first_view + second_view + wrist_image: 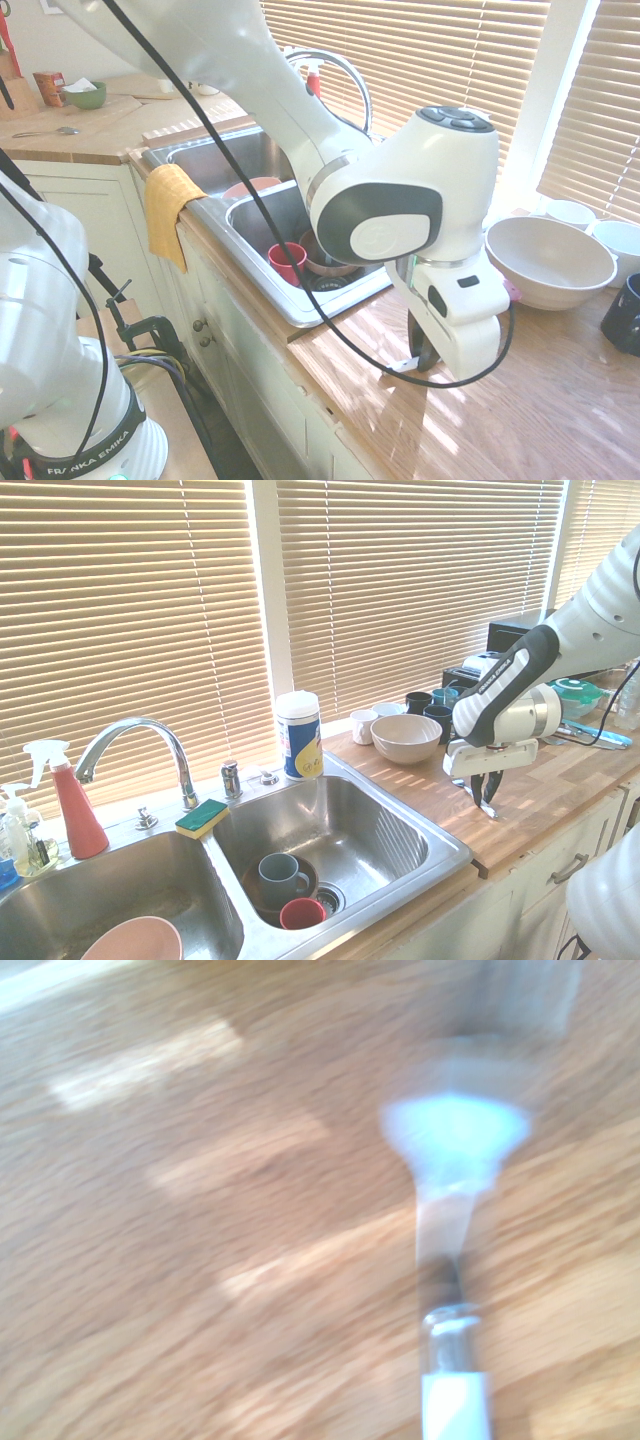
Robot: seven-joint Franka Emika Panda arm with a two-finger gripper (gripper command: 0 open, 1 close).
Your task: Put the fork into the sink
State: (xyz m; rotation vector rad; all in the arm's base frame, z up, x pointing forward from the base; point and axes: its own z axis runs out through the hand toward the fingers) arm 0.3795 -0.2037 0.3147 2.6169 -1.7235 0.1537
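Note:
The fork [455,1400] lies on the wooden counter to the right of the sink [385,832]. Up close in the wrist view, its white handle leads into a metal neck and blurred tines. A white end of the fork [405,366] pokes out beside the fingers in the first exterior view. My gripper [487,798] points straight down at the counter, and its dark fingers stand close together around the fork's handle. In the first exterior view the gripper [428,358] reaches the countertop just past the sink's [262,278] right rim.
A beige bowl [405,737] and several mugs [432,704] stand behind the gripper by the window. The right basin holds a grey mug [278,872] and a red cup [300,913]. A yellow cloth [168,208] hangs over the sink's front edge. The chrome tap [140,738] curves over the divider.

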